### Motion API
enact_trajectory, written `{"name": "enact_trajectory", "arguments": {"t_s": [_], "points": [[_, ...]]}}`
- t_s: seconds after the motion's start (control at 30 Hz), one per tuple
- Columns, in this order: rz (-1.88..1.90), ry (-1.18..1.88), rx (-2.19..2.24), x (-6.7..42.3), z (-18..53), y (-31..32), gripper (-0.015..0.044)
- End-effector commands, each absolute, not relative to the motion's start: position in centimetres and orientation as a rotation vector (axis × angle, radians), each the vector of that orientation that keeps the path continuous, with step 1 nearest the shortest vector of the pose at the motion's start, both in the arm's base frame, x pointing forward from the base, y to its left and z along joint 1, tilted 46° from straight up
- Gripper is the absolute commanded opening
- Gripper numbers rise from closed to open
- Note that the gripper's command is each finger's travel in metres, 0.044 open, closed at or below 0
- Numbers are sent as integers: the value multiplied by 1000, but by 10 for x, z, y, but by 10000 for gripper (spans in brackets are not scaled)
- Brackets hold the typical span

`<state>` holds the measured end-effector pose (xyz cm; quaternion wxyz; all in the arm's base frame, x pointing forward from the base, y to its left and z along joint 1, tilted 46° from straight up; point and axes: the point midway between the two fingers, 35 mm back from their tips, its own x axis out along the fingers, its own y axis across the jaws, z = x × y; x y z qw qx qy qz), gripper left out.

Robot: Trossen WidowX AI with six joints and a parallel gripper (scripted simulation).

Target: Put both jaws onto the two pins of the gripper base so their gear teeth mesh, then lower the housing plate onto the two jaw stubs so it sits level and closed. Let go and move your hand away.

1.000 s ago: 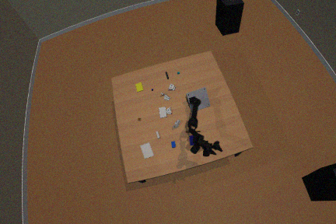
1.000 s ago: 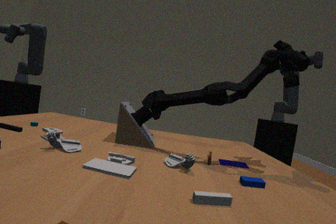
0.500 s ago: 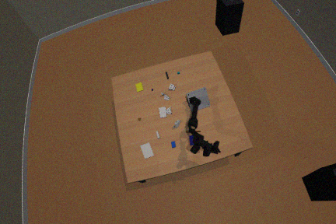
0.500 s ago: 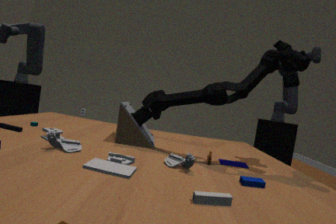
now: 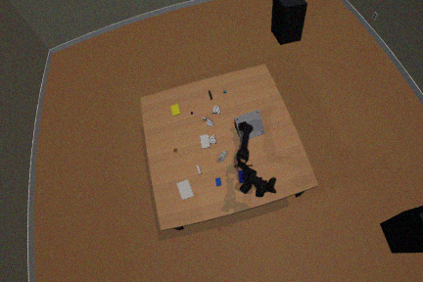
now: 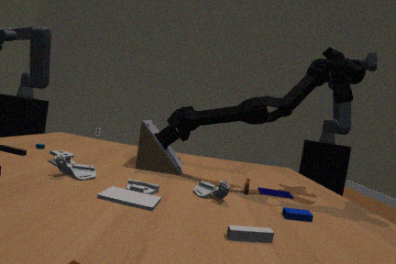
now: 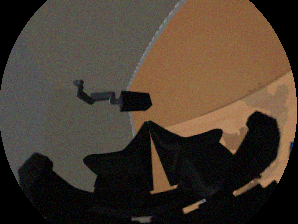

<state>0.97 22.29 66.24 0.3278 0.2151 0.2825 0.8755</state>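
My gripper (image 5: 269, 186) (image 7: 148, 124) is shut and empty, its fingertips together, high above the table's edge beyond the blue pieces. One pale toothed jaw (image 5: 222, 156) (image 6: 208, 190) lies on the table near the arm. The other jaw (image 5: 209, 122) (image 6: 80, 171) lies farther off. Between them a small pale part (image 5: 212, 139) (image 6: 143, 187) sits beside a white slab (image 5: 205, 141) (image 6: 129, 197). A similar pale part (image 5: 216, 110) lies behind the farther jaw. Which is gripper base and which is housing plate, I cannot tell. The jaws lie apart from both parts.
Blue block (image 5: 218, 181) (image 6: 298, 214), dark blue piece (image 5: 241, 176) (image 6: 275, 192), upright brown piece (image 6: 247, 186), pale bar (image 5: 199, 169) (image 6: 250, 234), white sheet (image 5: 185, 189), yellow square (image 5: 175, 110), black stick (image 5: 211, 95) and teal piece (image 5: 224, 92) are around. The arm stands on a sloped grey mount (image 5: 257, 119).
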Motion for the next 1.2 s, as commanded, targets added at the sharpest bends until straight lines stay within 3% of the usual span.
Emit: {"name": "enact_trajectory", "arguments": {"t_s": [0.0, 0.07, 0.17, 0.23, 0.33, 0.43, 0.6, 1.17], "points": [[2292, 740, 563, 10, 662, 223, 0], [2292, 740, 563, 10, 662, 223, 0], [2292, 740, 563, 10, 662, 223, 79], [2292, 740, 563, 10, 662, 223, 37], [2292, 740, 563, 10, 662, 223, 37], [2292, 740, 563, 10, 662, 223, 116], [2356, 678, 573, -14, 674, 203, 0], [2681, 397, 674, -102, 710, 94, 0]]}}
